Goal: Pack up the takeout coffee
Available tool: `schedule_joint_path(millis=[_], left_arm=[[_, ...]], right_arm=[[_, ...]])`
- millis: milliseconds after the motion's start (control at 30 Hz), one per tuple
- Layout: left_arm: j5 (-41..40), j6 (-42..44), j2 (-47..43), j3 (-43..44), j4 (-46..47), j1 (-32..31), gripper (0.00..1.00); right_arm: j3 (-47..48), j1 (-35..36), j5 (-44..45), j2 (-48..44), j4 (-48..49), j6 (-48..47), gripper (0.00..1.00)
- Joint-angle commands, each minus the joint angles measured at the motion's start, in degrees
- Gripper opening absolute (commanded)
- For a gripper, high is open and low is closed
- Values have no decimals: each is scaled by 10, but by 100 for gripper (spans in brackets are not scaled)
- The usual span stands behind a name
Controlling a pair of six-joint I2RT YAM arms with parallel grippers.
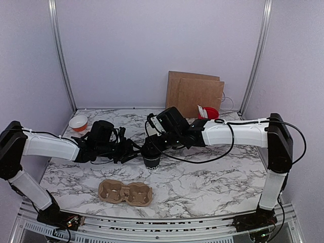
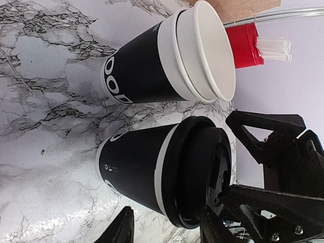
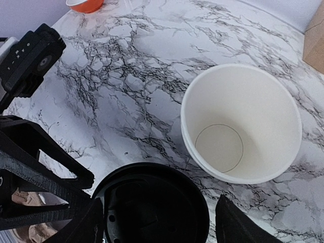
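A black takeout coffee cup [image 1: 151, 160] with a black lid [image 3: 152, 207] stands upright on the marble table. My right gripper [image 3: 159, 223] hangs over it, open, its fingers on either side of the lid; the right one stands clear of the rim. My left gripper [image 2: 167, 230] is open beside the same cup [image 2: 136, 172], turned on its side, one finger low by the table and the other by the lid's rim. Right behind stands a stack of open cups [image 2: 152, 66], black outside and cream inside [image 3: 242, 124]; the top view hides it behind my right gripper [image 1: 151, 151].
A brown pulp cup carrier [image 1: 125, 192] lies near the front edge. An orange-and-white bowl [image 1: 78, 123] sits at the back left. At the back right a red cup [image 1: 207, 112] with white utensils stands by a brown paper bag [image 1: 195, 93].
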Motion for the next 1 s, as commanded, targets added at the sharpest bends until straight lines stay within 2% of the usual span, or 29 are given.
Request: schedule_joint_path(millis=[0,967], left_arm=[[-7,6,-6,8,-21,0,45],[-1,9,10,12,-28,1,45]], right_arm=[[14,6,-32,-9,8,-33,75],[-2,19,1,15,-15,-50,75]])
